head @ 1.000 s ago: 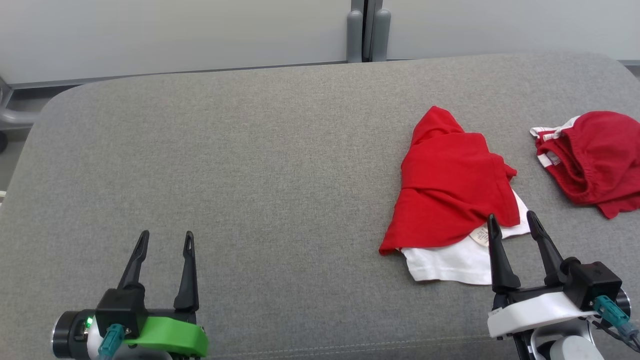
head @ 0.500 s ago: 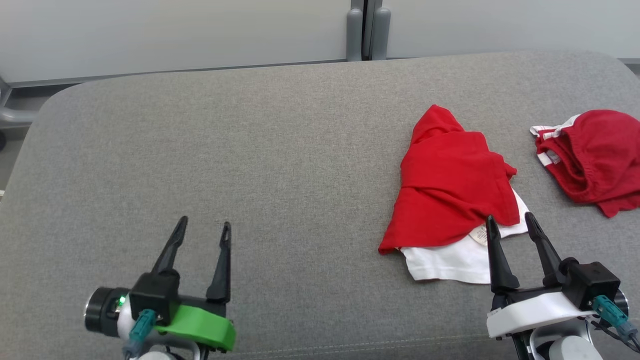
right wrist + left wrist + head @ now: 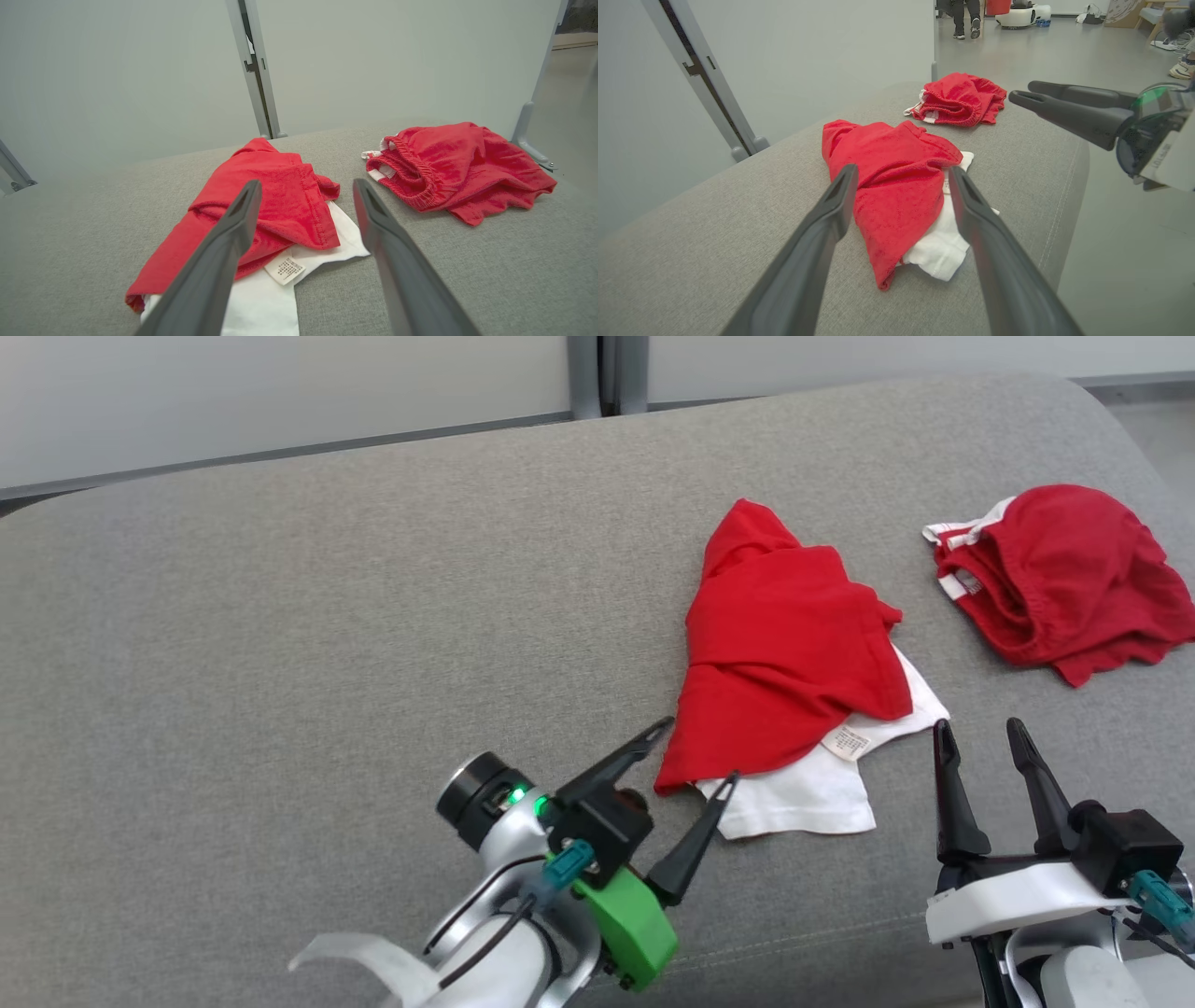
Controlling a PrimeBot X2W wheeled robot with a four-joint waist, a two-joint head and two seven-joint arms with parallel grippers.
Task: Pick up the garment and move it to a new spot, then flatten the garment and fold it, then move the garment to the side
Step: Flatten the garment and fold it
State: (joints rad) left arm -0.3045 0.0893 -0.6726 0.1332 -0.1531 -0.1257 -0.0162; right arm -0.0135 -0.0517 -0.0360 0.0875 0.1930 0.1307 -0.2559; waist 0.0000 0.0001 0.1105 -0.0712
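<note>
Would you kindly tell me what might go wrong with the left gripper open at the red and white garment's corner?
The left gripper may catch only the white layer of the garment, lifting it bunched. The open right gripper sits near that edge; the two might collide. Dragging could disturb the second red garment nearby.

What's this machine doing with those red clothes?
A two-armed robot seems ready to pick up the red-and-white garment crumpled on the grey cushion. Its left gripper, open, is at the garment's near corner; the right gripper, also open, hovers beside its near edge. Nothing is held yet. A second red garment lies further right.
</note>
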